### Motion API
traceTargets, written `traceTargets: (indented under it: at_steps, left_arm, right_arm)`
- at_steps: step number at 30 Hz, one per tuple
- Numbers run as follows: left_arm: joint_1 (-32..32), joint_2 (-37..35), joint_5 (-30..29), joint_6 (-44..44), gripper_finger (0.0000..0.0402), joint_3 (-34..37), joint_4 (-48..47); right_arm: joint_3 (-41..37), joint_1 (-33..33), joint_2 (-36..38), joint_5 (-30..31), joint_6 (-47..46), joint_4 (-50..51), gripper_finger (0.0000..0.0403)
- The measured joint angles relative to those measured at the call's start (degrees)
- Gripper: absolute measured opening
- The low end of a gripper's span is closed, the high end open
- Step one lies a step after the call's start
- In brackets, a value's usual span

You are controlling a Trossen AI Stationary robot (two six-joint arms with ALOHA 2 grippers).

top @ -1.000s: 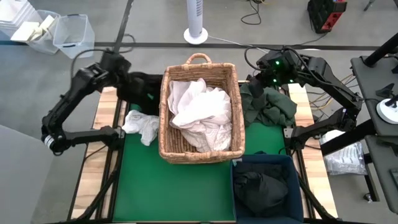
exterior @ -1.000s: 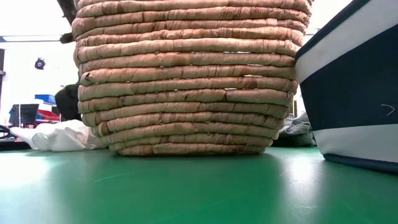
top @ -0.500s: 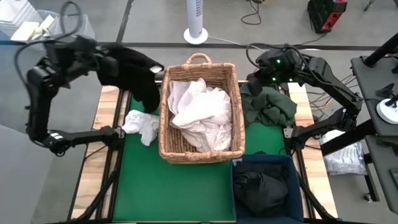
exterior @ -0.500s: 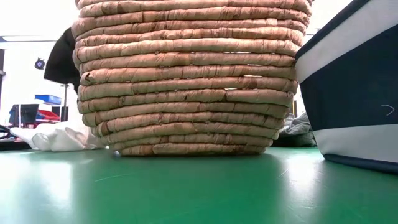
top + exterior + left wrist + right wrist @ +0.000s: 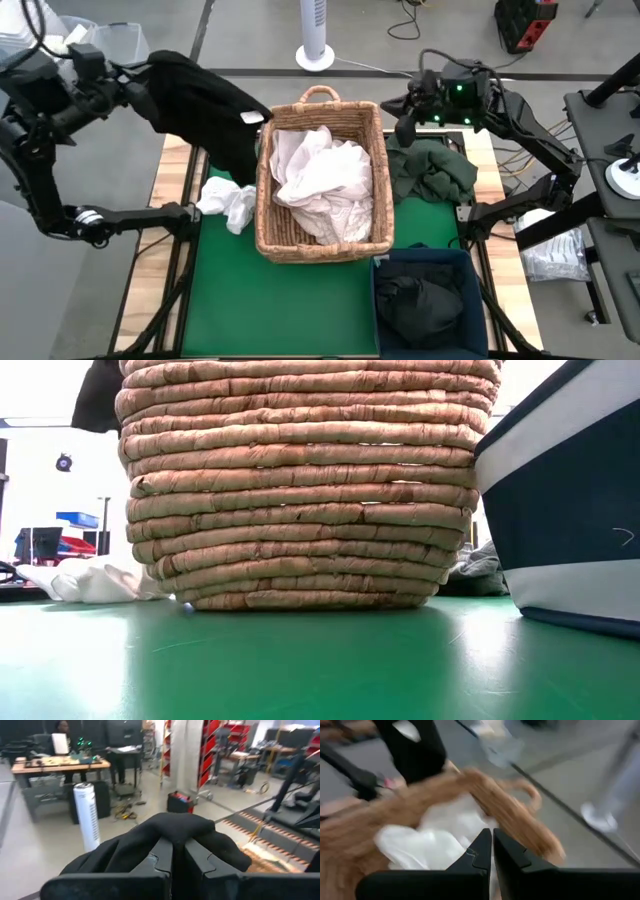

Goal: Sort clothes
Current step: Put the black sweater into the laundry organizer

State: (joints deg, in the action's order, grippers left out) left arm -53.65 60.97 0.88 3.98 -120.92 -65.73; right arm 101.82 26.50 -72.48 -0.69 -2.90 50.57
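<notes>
The left gripper (image 5: 178,851) is clamped on a black garment (image 5: 205,100) (lifted beside the wicker basket (image 5: 268,200)); the right gripper (image 5: 492,845) hangs closed, empty.

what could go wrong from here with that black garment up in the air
The left gripper is shut on a fold of the black garment, which hangs beside the wicker basket. Its trailing end may snag the basket rim or drag the white garment lying on the mat below it. The grip is on one bunched fold only, so it could slip out mid-carry. The right gripper, shut and empty, hovers near the basket's far corner; the arms might cross paths.
</notes>
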Motion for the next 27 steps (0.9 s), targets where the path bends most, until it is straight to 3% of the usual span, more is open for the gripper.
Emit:
traceTargets:
  at_steps: [6, 13, 23, 27]
  left_arm:
    - [0.0, 0.4, 4.9, 3.1, 0.0000, -3.6, 2.5]
    - [0.0, -0.3, 11.0, 5.3, 0.0000, -5.5, 7.8]
    - [0.0, -1.2, 16.7, 9.0, 0.0000, -5.1, 10.9]
    - [0.0, -0.8, 18.4, 10.0, 0.0000, -4.0, 10.9]
  right_arm:
    - [0.0, -0.4, -0.5, -8.7, 2.4, -16.2, 0.0012]
    - [0.0, -4.3, -1.7, -9.8, 4.7, -29.8, 0.0036]
    - [0.2, -10.0, -8.6, -9.8, 5.2, -45.0, 0.0157]
    - [3.6, -11.0, -12.5, -9.7, 4.6, -46.2, 0.0208]
